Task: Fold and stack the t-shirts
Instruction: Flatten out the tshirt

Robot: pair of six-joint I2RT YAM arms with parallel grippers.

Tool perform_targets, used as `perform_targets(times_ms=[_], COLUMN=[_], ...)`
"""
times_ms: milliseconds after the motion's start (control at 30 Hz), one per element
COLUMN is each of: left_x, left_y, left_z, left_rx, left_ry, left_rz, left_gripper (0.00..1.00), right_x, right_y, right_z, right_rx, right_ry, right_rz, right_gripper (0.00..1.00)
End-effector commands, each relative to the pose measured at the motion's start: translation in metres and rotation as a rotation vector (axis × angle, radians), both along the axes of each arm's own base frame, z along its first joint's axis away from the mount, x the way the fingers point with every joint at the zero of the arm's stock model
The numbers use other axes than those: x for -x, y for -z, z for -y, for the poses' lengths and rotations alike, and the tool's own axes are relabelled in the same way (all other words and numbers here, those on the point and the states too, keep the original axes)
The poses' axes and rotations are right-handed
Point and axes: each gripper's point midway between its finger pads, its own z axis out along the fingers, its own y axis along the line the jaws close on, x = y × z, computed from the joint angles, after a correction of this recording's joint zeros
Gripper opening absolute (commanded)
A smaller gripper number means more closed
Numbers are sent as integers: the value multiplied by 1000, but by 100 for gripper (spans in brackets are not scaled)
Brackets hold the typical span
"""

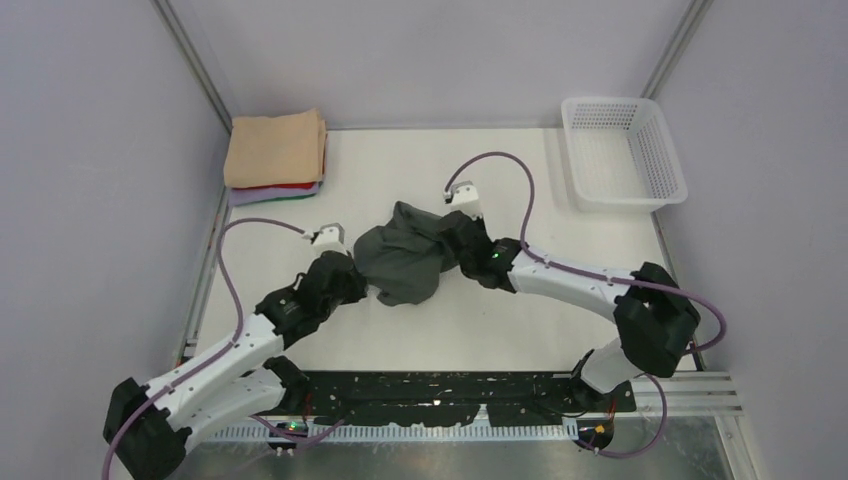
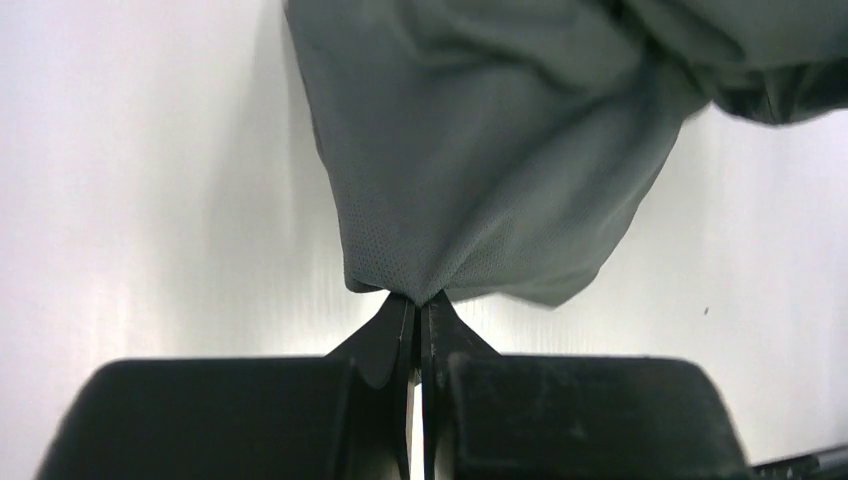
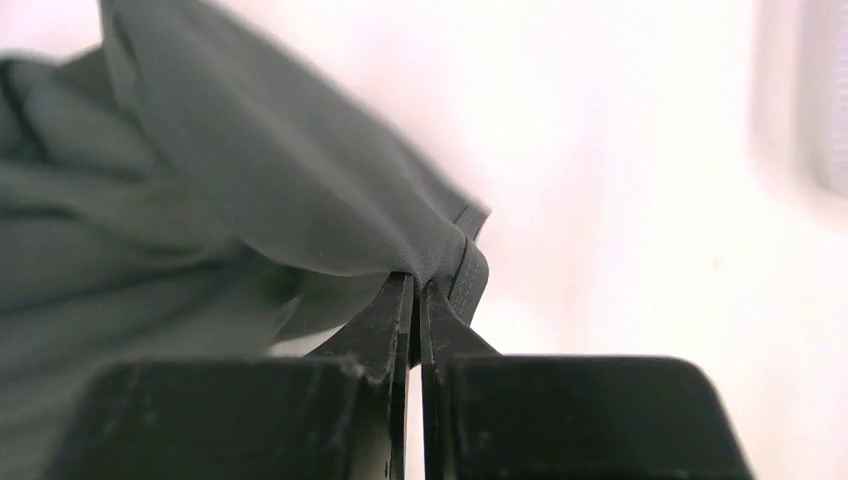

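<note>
A dark charcoal-grey t-shirt (image 1: 405, 255) is bunched in the middle of the white table, lifted between both arms. My left gripper (image 1: 372, 290) pinches its near-left edge; in the left wrist view the jaws are shut on a fold of the grey t-shirt (image 2: 470, 150) at the left gripper's (image 2: 418, 298) tips. My right gripper (image 1: 455, 238) grips the shirt's right side; the right wrist view shows the right gripper (image 3: 417, 282) shut on a hemmed edge of the cloth (image 3: 250, 170). A folded stack of t-shirts (image 1: 276, 150), peach-tan on top with red and lavender below, lies at the back left.
A white plastic mesh basket (image 1: 622, 152) stands at the back right corner. Grey walls close in the table on the left, back and right. Purple cables loop from both wrists over the table. A black rail runs along the near edge.
</note>
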Motion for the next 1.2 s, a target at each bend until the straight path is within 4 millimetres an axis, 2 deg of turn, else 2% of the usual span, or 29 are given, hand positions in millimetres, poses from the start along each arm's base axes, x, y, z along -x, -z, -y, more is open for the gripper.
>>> perform_targets(times_ms=[0,100,200,233,267,300,367,500,600,733,833,933,1000,1067,1100,1133,1167], left_x=[-23,-23,-18,-15,-11,-7,2,27,47,74,91,87,70,44,31,16,-1], left_y=[-83,-134,-183,-199,-215,-231,-262,-314,-344,-381,-404,-407,-397,-379,-368,-355,-338], left_z=[-54,-72,-86,-89,-93,-97,-105,-130,-144,-148,-151,-147,-145,-143,-143,-146,-144], left_rx=[-131,-121,-74,-57,-40,-22,9,59,103,185,225,205,150,57,1,-67,-146], left_ry=[-177,-236,-268,-268,-267,-267,-262,-286,-284,-212,-170,-161,-201,-272,-317,-382,-434], left_rz=[254,378,504,546,587,628,711,852,935,1053,1115,1116,1068,991,951,905,848], left_gripper=[0,0,0,0,0,0,0,0,0,0,0,0,0,0,0,0,0], right_x=[-22,-24,-9,-5,5,11,27,69,97,139,160,165,157,143,134,125,115], right_y=[-94,-142,-199,-211,-231,-243,-272,-328,-354,-384,-399,-399,-389,-371,-356,-345,-324], right_z=[42,60,70,71,72,70,81,115,126,130,138,147,153,157,163,161,166], right_rx=[-47,-109,-185,-205,-230,-252,-296,-398,-456,-554,-605,-612,-607,-584,-551,-538,-485], right_ry=[120,137,66,43,-14,-57,-90,-128,-197,-353,-399,-377,-312,-225,-156,-117,-42], right_rz=[222,322,431,456,494,515,576,705,754,806,821,822,790,739,703,665,620], right_gripper=[5,5,5,5,5,5,5,5,5,5,5,5,5,5,5,5,5])
